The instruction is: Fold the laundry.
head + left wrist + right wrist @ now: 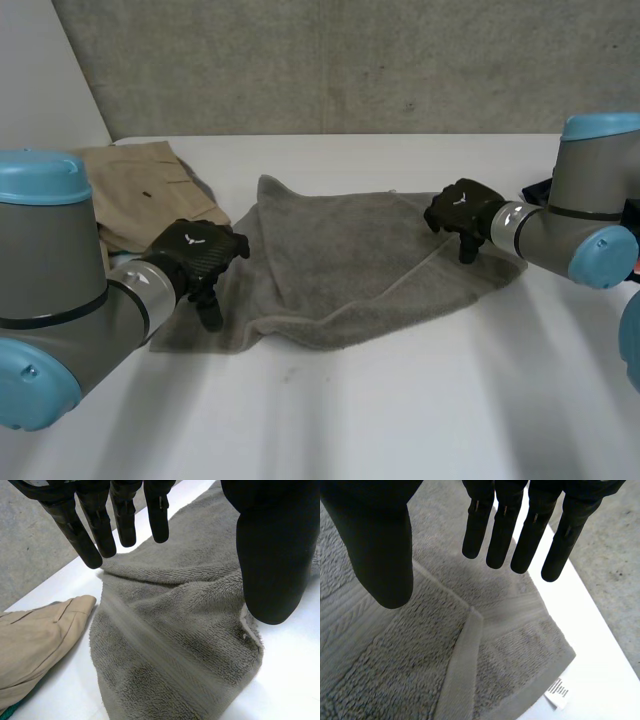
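Grey and fluffy, the towel point(350, 270) lies on the white table point(330, 400), and it is the thing you are folding. It is not flat yet. One part is flipped over on top of the rest, and you can see the flipped hem running across it in the right wrist view. The left hand point(195, 255) hangs over the towel's near left corner. Its fingers point(85, 540) are straight and point down, its thumb point(272, 555) is spread wide, and it holds nothing. The right hand point(462, 212) hangs over the towel's right end, close to the corner with the little white label point(559, 692). Its fingers are straight too, its thumb is apart from them, and it holds nothing either. You cannot tell whether any fingertip touches the cloth. It looks like each hand sits at its own end of the towel so that both can pinch a corner together. Then the cloth would lift evenly and not drag to one side. The wide gap between thumb and fingers looks ready to close on a thick edge. The tan trousers point(140, 190) lie just beside the towel's far left side, most likely waiting for their turn. Watch the left hand there, so it grabs only towel. The folding seems to be at an early stage.
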You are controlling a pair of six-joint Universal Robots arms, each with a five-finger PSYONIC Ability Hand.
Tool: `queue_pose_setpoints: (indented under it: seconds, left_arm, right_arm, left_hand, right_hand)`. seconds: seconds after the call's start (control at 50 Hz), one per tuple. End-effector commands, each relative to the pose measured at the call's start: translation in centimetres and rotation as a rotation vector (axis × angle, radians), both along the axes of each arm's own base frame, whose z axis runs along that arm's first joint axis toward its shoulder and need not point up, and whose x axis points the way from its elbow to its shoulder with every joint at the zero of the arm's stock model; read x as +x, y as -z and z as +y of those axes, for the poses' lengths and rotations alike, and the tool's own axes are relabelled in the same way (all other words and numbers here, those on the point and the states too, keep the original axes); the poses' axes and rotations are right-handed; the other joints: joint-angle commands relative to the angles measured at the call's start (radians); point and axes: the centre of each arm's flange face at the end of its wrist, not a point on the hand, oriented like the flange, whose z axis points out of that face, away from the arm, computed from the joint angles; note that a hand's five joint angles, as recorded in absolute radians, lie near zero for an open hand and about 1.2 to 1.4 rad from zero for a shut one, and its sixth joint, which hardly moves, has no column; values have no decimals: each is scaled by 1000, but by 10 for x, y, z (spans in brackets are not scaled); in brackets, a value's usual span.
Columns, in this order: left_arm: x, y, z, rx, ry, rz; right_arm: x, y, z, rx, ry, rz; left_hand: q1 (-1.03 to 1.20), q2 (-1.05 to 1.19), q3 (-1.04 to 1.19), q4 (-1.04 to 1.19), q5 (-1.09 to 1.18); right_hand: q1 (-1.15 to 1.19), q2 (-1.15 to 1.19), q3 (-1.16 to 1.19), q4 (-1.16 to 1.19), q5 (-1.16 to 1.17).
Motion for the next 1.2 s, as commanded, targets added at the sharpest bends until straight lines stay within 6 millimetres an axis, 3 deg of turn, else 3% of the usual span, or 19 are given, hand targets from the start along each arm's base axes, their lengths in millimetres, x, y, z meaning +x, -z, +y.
queue_pose_setpoints:
  seconds: [0.02, 0.18, 0.26, 0.42, 0.44, 0.46, 0.56, 0.74, 0.82, 0.84, 0.9, 1.02, 1.14, 1.2]
  left_arm:
    - [0, 2, 0, 2, 1, 1]
    - [0, 6, -2, 9, -2, -4]
    - [0, 9, -3, 11, -3, -6]
    - [2, 14, -6, 21, -18, -18]
    - [2, 14, -6, 21, -19, -18]
    - [3, 15, -6, 22, -20, -18]
    - [3, 13, -7, 16, -22, -12]
    - [4, 13, -6, 18, -23, -12]
    - [4, 14, -6, 20, -23, -13]
    - [4, 15, -7, 19, -24, -13]
    - [4, 15, -7, 16, -26, -14]
    - [6, 19, -7, 27, -32, -25]
    - [11, 26, -7, 43, -36, -44]
    - [10, 31, -5, 47, -14, -59]
  right_arm:
    - [0, 16, -3, 0, -6, 34]
    - [3, 27, -5, 3, -10, 35]
    - [2, 28, -5, 9, -8, 34]
    - [-6, 17, -4, 33, 17, 9]
    - [-7, 17, -3, 34, 19, 9]
    - [-8, 17, -3, 38, 21, 8]
    - [-8, 18, -3, 27, 23, 6]
    - [-4, 32, -4, 41, 22, 10]
    - [-3, 36, -6, 41, 21, 10]
    - [-3, 33, -7, 33, 18, 6]
    - [-5, 22, -8, 23, 22, -6]
    - [-19, -29, -3, 23, 109, -138]
    - [-30, -61, 20, 37, 142, -180]
    - [-35, -88, 37, 15, 149, -195]
  left_hand:
    - [-13, -2, -1, 3, 11]
    - [-16, -5, -4, 0, 8]
    - [-16, -5, -4, 0, 8]
    - [-22, -11, -10, -6, 2]
    - [-22, -11, -10, -6, 2]
    - [-22, -11, -10, -6, 2]
    - [-22, -11, -10, -6, 2]
    - [-22, -11, -10, -6, 2]
    - [-22, -11, -10, -6, 2]
    - [-22, -11, -10, -6, 2]
    - [-22, -11, -10, -6, 2]
    - [-22, -11, -10, -6, 2]
    - [-22, -11, -10, -6, 2]
    - [-22, -11, -10, -6, 2]
  right_hand:
    - [8, 5, 12, 16, 32]
    - [195, 192, 199, 203, 220]
    - [747, 744, 751, 755, 772]
    - [748, 745, 752, 756, 772]
    - [568, 564, 571, 575, 592]
    - [177, 173, 180, 184, 201]
    - [32, 28, 35, 39, 56]
    - [43, 40, 47, 51, 67]
    - [365, 361, 368, 373, 389]
    - [745, 741, 748, 752, 769]
    - [748, 745, 752, 756, 772]
    - [748, 745, 752, 756, 772]
    - [748, 745, 752, 756, 772]
    - [748, 745, 752, 756, 772]
